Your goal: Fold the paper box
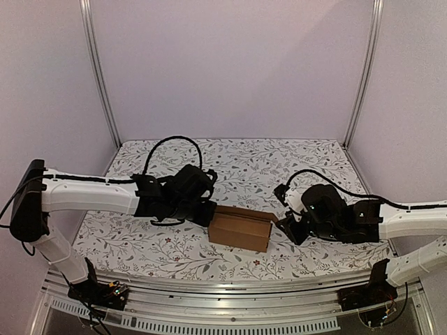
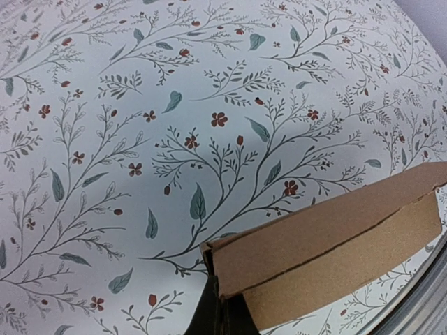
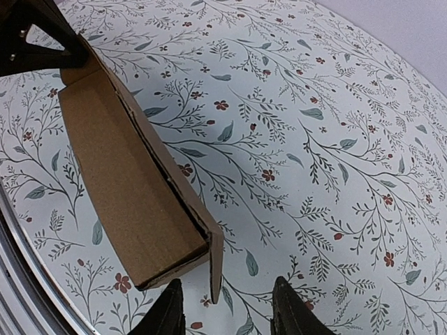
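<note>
The paper box (image 1: 241, 229) is a brown cardboard carton lying on the flowered table, front centre. My left gripper (image 1: 207, 211) is at its left end. In the left wrist view the dark fingers (image 2: 209, 314) are pressed together on the box's (image 2: 328, 237) near end corner. My right gripper (image 1: 282, 225) is at the box's right end, open. In the right wrist view its gripper (image 3: 227, 317) has its jaws spread, and the box's (image 3: 126, 181) end flap (image 3: 217, 262) stands out between them without touching either.
The flowered tablecloth (image 1: 244, 164) covers the table. A metal rail (image 1: 230, 283) runs along the near edge, close to the box. Purple walls and two upright posts (image 1: 101, 77) enclose the back. The left gripper also shows in the right wrist view (image 3: 28, 35).
</note>
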Action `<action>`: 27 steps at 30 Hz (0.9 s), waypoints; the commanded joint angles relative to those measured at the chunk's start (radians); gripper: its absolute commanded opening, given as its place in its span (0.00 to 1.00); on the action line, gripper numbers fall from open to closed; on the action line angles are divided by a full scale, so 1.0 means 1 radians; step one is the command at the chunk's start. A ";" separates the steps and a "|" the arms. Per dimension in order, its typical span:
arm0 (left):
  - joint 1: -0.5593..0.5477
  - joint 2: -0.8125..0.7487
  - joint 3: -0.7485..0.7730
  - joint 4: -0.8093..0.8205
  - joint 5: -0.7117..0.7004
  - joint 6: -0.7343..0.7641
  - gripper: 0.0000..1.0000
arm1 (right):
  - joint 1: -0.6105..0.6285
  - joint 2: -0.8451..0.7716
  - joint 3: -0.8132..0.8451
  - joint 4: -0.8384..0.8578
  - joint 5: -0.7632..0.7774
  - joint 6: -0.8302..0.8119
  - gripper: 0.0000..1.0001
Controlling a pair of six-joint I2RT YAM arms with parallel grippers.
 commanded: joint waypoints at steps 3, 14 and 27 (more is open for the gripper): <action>-0.037 0.064 -0.040 -0.161 0.069 0.000 0.00 | -0.004 0.043 0.074 -0.082 -0.004 0.025 0.33; -0.039 0.072 -0.034 -0.157 0.072 -0.008 0.00 | -0.003 0.097 0.135 -0.144 -0.014 0.065 0.22; -0.039 0.071 -0.017 -0.189 0.082 -0.049 0.00 | 0.052 0.187 0.237 -0.213 0.028 0.133 0.00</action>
